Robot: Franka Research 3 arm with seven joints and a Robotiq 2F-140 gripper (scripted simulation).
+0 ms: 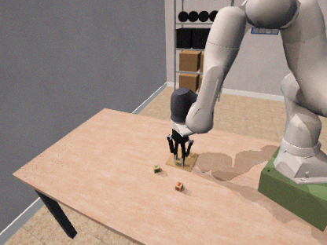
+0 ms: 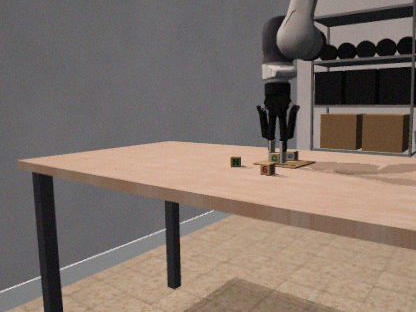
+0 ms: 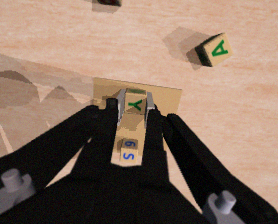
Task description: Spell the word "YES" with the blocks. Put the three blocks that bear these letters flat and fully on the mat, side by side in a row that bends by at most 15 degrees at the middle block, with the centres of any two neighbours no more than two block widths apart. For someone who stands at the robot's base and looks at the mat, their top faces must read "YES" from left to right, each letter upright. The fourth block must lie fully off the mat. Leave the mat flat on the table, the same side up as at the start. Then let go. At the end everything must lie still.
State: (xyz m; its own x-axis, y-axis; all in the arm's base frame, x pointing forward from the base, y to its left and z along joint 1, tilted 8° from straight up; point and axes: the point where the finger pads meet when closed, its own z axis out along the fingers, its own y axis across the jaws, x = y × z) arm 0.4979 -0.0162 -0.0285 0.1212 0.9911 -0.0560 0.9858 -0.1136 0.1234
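Observation:
My gripper (image 3: 135, 99) points straight down over the tan mat (image 3: 167, 100) and is shut on the Y block (image 3: 135, 102), with one finger on each side. The block sits low on the front part of the mat (image 2: 286, 164). The S block (image 3: 129, 150) lies on the same mat, about as far from the robot base as the Y block and partly hidden by my fingers. It also shows in the exterior view (image 2: 292, 155). A block with a green A on top (image 3: 216, 50) lies off the mat on the table. A block with red letters (image 2: 268, 168) also lies off the mat.
The green-lettered block (image 1: 156, 168) and the red-lettered block (image 1: 179, 185) lie on the wooden table a short way from the mat (image 1: 185, 161). The robot's green base (image 1: 292, 191) stands at the table's right. A shelf with boxes (image 1: 196, 53) stands behind.

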